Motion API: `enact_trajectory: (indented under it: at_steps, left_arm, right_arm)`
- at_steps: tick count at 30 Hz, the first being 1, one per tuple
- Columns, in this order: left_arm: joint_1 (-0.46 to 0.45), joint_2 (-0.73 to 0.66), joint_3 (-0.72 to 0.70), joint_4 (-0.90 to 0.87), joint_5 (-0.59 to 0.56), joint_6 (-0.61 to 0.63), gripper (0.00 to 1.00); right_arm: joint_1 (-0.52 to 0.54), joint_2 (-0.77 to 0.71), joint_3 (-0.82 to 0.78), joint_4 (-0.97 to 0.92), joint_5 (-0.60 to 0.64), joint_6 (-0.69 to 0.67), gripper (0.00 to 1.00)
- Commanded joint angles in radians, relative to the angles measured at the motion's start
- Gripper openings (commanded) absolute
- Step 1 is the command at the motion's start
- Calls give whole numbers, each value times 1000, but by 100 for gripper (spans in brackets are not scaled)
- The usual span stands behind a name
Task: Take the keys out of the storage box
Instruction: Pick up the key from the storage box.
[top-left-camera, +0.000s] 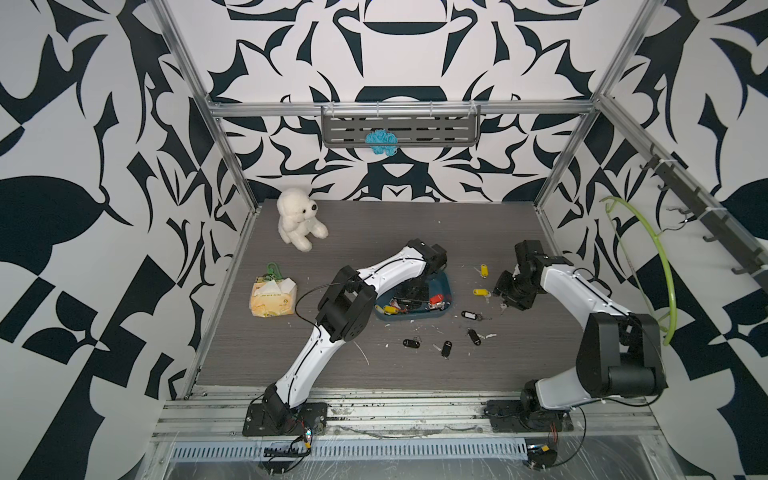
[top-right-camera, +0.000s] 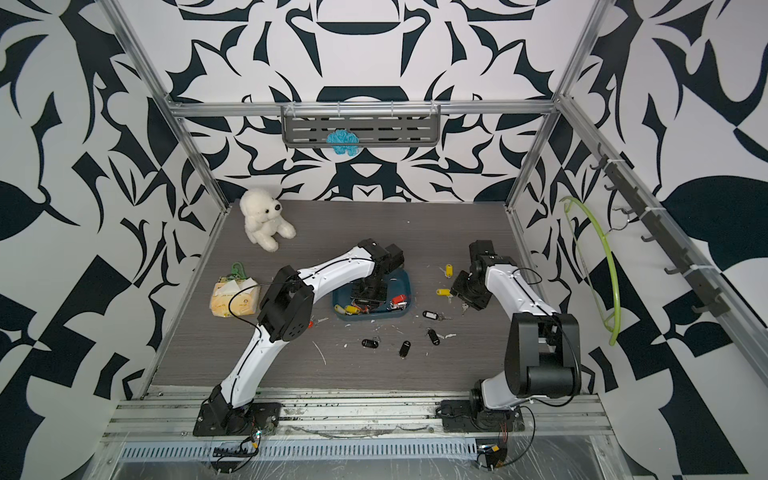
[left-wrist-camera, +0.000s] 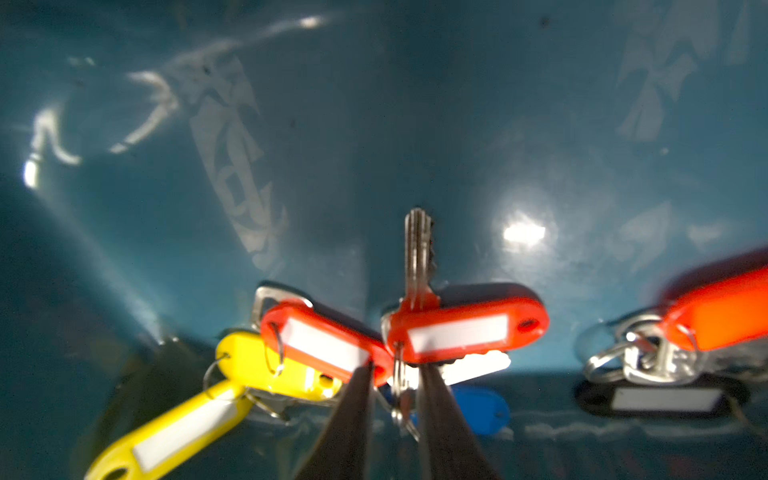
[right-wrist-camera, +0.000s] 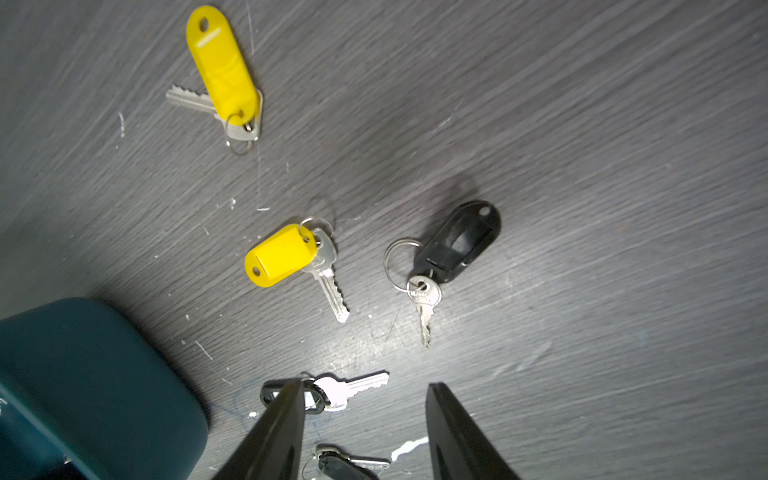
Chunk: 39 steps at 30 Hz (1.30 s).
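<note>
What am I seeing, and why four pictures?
Two white-and-black robot arms stand at a grey wood-grain table. Two pictures look down from overhead; the other two come from a camera on each wrist. The left gripper reaches into the shallow dark teal plastic storage box, jaws narrow around the ring of a red-tagged silver key; grip uncertain. The right gripper hangs open and empty near a yellow-tagged key and a black-tagged key lying on the table.

A white plush bear (top-left-camera: 300, 220) sits at the far left of the grey table (top-left-camera: 374, 232), well apart from a yellow tissue pack (top-left-camera: 273, 298) nearer the front. A blue knitted tuft (top-left-camera: 380, 142) lies on the grey wall shelf (top-left-camera: 436, 131), and a green hanger (top-left-camera: 666, 332) hangs on the right wall.
</note>
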Motion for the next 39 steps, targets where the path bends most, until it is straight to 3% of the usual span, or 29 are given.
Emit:
enact_trajectory:
  at_steps: [1,7,19,32,36,39]
  left_arm:
    - [0,32,45,-36,-45,23,17]
    - [0,19,79,-48,-87,42,0]
    - [0,-59,79,-57,-149,45,0]
    - [2,-194,206,-179,-198,47,0]
    - [22,-270,168,-196,-176,22,0]
    - [57,-364,56,-174,-148,-1,0]
  right_arm:
    - [0,-25,2,-22,-7,-12,52]
    - [0,-39,-4,-29,-5,-9,52]
    - [0,-74,-6,-44,-3,-4,51]
    - [0,-134,-12,-69,5,16,50]
    - [0,-159,-8,-76,-18,19,50]
    - [14,-177,2,-80,-44,10,50]
